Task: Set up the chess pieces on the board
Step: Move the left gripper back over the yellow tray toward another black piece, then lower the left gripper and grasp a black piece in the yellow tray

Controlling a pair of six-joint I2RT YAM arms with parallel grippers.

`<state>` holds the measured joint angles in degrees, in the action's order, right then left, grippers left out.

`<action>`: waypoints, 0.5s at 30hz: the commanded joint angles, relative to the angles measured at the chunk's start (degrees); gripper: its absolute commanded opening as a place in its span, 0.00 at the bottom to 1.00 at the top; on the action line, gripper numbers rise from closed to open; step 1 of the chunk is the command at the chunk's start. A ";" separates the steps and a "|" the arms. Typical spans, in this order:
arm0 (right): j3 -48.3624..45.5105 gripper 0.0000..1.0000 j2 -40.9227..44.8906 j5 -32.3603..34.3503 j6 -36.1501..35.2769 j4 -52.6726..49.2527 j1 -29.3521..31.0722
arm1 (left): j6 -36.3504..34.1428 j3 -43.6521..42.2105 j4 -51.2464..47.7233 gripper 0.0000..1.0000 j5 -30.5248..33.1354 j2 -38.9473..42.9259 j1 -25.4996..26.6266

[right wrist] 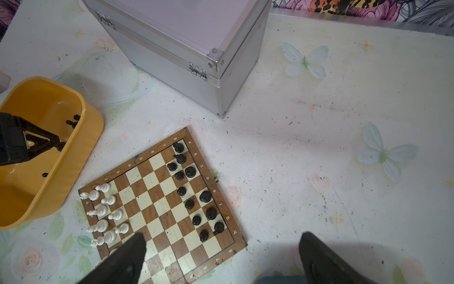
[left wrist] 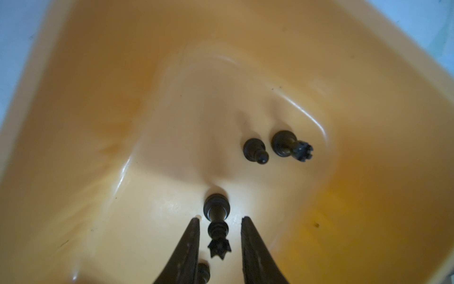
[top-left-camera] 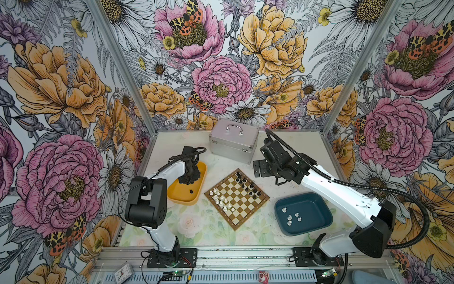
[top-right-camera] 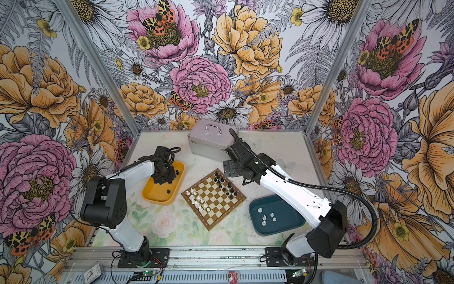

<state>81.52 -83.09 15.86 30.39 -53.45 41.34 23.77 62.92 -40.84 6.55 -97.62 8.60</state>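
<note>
The board [top-left-camera: 243,209] [top-right-camera: 216,206] lies mid-table in both top views. Black chess pieces [top-left-camera: 248,184] [right wrist: 194,194] stand along its far right side, white ones [top-left-camera: 221,200] [right wrist: 105,211] along its left side. My left gripper [top-left-camera: 188,182] [left wrist: 221,218] is down inside the yellow tray [top-left-camera: 181,196]. It is open, its fingers either side of an upright black crowned piece [left wrist: 217,231] with a gap on each side. A black pawn [left wrist: 255,151] and another crowned piece [left wrist: 291,146] stand further in. My right gripper [top-left-camera: 258,169] [right wrist: 223,235] hangs wide open and holds nothing, above the board's far right corner.
A silver case [top-left-camera: 233,141] stands at the back, just behind the right gripper. A dark teal tray [top-left-camera: 312,221] at the front right holds several white pieces [top-left-camera: 293,216]. One more black piece [left wrist: 204,271] is partly hidden behind a left finger.
</note>
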 commanded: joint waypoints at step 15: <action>2.00 0.99 -1.53 1.11 -1.12 0.54 -0.03 | -0.90 1.57 -0.25 0.15 -0.94 0.04 -0.86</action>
<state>81.60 -84.27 16.03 29.98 -53.45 41.34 23.55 63.13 -40.88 6.50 -97.67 8.38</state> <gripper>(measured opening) 0.995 0.154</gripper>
